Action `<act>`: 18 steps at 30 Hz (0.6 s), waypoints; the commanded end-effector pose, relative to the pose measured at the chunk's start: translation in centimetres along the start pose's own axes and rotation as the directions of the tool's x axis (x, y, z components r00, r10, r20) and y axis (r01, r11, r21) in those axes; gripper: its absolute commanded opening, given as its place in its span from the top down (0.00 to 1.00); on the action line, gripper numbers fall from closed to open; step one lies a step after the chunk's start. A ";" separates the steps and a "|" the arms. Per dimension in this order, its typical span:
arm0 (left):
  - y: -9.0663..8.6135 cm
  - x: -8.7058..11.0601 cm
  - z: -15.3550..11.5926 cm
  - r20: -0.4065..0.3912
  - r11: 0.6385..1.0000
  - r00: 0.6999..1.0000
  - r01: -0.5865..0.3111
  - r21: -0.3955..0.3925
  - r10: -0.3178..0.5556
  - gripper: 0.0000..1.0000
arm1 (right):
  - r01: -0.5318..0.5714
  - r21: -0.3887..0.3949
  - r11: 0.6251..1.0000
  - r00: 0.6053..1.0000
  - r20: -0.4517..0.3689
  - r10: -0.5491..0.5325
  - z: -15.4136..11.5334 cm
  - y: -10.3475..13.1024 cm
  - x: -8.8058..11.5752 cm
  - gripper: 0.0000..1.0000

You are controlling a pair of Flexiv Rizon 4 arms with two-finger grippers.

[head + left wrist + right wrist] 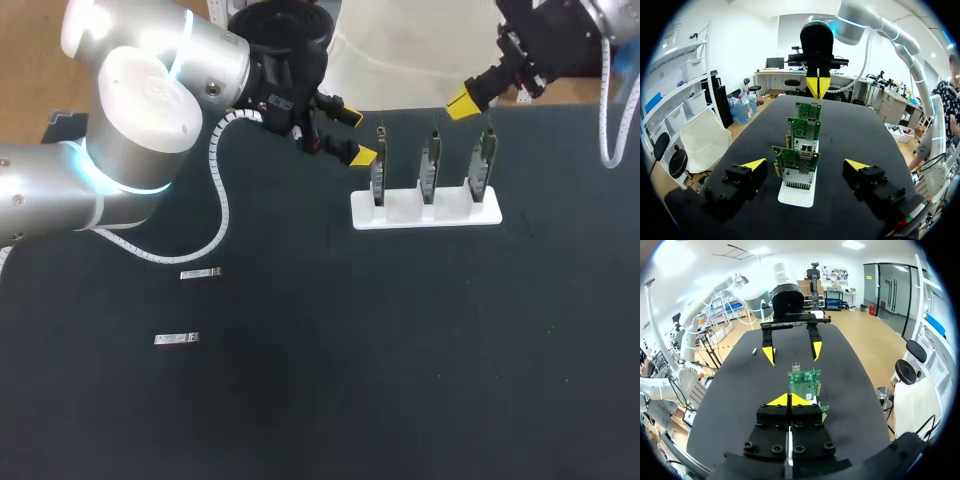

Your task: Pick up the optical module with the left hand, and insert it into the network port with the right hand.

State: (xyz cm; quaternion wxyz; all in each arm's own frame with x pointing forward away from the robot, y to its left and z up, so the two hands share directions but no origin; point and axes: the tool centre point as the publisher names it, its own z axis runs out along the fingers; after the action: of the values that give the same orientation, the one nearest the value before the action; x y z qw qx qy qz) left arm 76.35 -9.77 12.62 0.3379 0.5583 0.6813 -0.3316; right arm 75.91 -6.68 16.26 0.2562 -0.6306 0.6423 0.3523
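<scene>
Two small silver optical modules lie on the black table at the left, one (200,273) farther back and one (177,340) nearer the front. Three green network cards (428,170) stand upright in a white holder (400,214). My left gripper (355,135) hovers open just left of the holder, with nothing between its fingers; in its wrist view the gripper (806,164) straddles the line of the nearest card (796,162) without touching it. My right gripper (462,103) hangs shut and empty behind the holder's right end; its own view shows the gripper (789,400) shut, with the cards (804,382) just ahead.
The black table (400,380) spreads wide in front of the holder. My left arm's white cable (222,190) loops over the table behind the modules. The table's back edge runs just behind the holder.
</scene>
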 end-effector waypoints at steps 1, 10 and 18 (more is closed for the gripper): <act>0.1 -0.1 0.1 -0.006 1.000 1.000 0.001 0.002 -0.001 0.00 | 0.001 -0.023 1.000 1.000 0.001 -0.001 -0.3 -0.4 0.5 1.00; 0.1 -0.1 0.1 -0.006 1.000 1.000 0.001 0.002 -0.001 0.00 | -0.005 -0.017 1.000 1.000 0.006 0.005 -0.6 -0.9 0.9 1.00; 0.1 -0.1 0.1 -0.006 1.000 1.000 0.001 0.002 -0.001 0.00 | -0.001 -0.028 1.000 1.000 -0.003 0.001 -0.3 -0.4 1.2 1.00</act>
State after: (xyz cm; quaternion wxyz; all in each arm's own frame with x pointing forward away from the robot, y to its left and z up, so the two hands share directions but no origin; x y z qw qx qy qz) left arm 76.34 -9.77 12.62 0.3379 0.5584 0.6812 -0.3317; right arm 76.17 -7.67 15.51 0.2465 -0.6342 0.6379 0.3607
